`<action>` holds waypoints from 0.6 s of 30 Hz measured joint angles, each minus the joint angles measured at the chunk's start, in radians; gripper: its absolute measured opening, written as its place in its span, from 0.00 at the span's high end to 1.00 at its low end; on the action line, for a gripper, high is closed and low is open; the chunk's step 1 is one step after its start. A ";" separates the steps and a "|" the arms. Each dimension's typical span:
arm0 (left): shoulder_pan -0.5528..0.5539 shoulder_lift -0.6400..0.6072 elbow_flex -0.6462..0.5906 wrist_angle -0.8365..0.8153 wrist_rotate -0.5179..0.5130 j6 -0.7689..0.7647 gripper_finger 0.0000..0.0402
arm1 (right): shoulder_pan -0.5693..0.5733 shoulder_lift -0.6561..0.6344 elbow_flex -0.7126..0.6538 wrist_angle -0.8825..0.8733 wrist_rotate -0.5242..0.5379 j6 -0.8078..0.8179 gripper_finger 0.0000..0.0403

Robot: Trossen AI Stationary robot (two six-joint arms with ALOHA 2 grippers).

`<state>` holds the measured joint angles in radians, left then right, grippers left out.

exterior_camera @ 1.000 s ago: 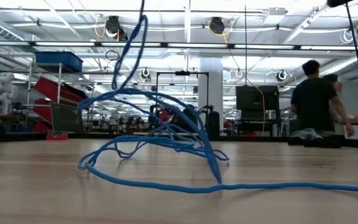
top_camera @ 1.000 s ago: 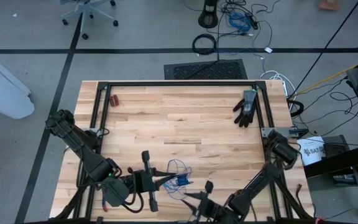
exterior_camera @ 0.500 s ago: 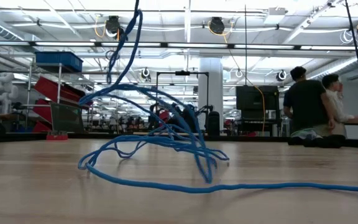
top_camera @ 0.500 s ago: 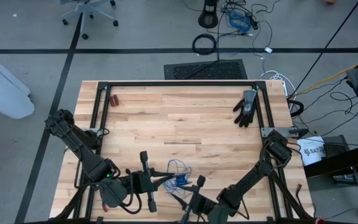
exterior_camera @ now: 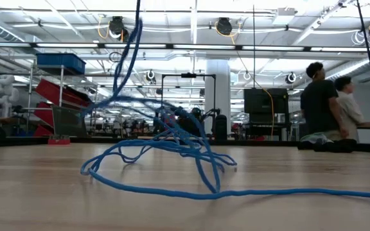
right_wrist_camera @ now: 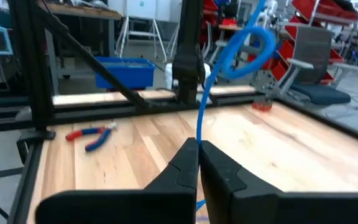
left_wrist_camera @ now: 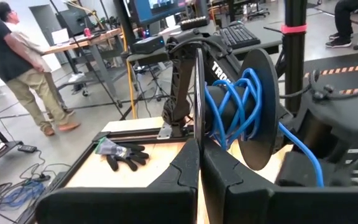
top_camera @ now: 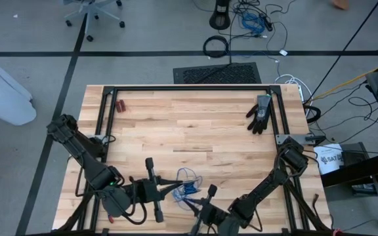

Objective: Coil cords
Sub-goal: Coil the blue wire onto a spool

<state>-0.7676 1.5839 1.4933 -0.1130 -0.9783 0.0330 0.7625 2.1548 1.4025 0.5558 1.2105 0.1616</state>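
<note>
The cord, a thin blue cable (exterior_camera: 172, 144), lies in a loose tangle on the wood near the table's front edge. One strand (exterior_camera: 133, 38) climbs out of the low view's top, and a long run (exterior_camera: 300, 191) trails off to the side. Part of the cable is wound on a black reel (left_wrist_camera: 253, 106), held up in front of my left gripper (left_wrist_camera: 199, 163), which is shut. My right gripper (right_wrist_camera: 197, 148) stands level beside the tangle (top_camera: 188, 178), shut on a strand. My left gripper pinches the thin rim of the reel's near flange (left_wrist_camera: 199, 134) between its two fingertips, coming at it level. The reel is lifted clear of the table with its axis level, and blue turns lie around its core (left_wrist_camera: 232, 102). My right gripper pinches a single strand of the cable (right_wrist_camera: 199, 132) between its two fingertips, with the fingers level and across the strand. From the fingers the strand runs almost straight up to a loop (right_wrist_camera: 253, 40).
A black glove (top_camera: 260, 113) lies at the far right and red-handled pliers (right_wrist_camera: 91, 135) at the far left. A black frame rail (top_camera: 189, 87) borders the working area. People stand in the room beyond the table (exterior_camera: 323, 102).
My right gripper has gone toward the table's left, up to the tangle, and shut on a strand. The strand climbing from the tangle now stands more upright, and the loop on the tangle's side has been drawn inward. The rest of the cable has stayed on the wood.
</note>
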 joint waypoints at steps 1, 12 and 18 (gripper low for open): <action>-0.006 -0.002 0.000 0.000 -0.002 0.000 0.98 | 0.005 0.000 0.000 -0.037 0.006 0.043 0.99; -0.080 -0.024 0.000 -0.001 -0.136 0.030 0.98 | 0.062 0.000 0.000 -0.274 0.069 0.317 1.00; -0.107 -0.031 0.000 -0.001 -0.204 0.043 0.98 | 0.073 0.000 0.000 -0.286 0.042 0.328 1.00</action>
<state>-0.8745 1.5524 1.4931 -0.1143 -1.1819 0.0755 0.8354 2.1548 1.4025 0.2703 1.2524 0.4900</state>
